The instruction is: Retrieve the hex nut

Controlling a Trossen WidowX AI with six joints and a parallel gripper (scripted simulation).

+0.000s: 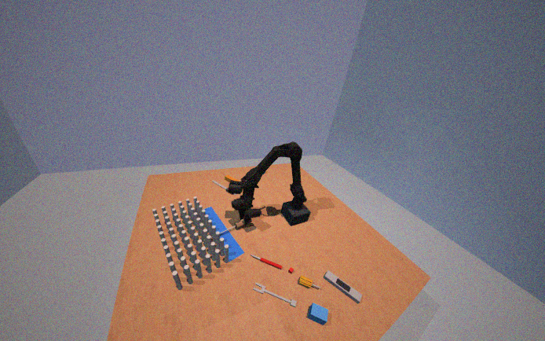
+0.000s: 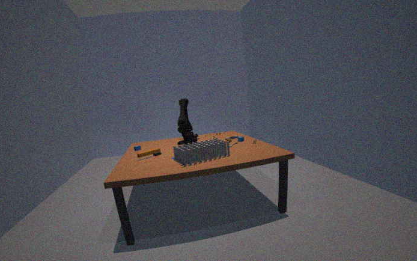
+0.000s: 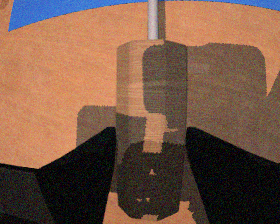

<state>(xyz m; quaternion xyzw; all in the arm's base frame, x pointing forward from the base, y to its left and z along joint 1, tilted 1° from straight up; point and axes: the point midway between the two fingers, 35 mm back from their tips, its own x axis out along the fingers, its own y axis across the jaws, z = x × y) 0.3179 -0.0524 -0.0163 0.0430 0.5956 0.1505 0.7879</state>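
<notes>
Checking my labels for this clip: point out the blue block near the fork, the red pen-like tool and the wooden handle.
blue block (image 1: 317, 313): top view, its upper face
red pen-like tool (image 1: 271, 263): top view, its red barrel
wooden handle (image 3: 130, 80): wrist view, its lit side

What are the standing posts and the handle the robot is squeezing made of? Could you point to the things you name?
The posts (image 1: 197, 268) (image 2: 200, 152) look like smooth grey metal, with pale tops. The handle (image 3: 131, 85) might be plain wood: it's tan with faint grain-like lines.
</notes>
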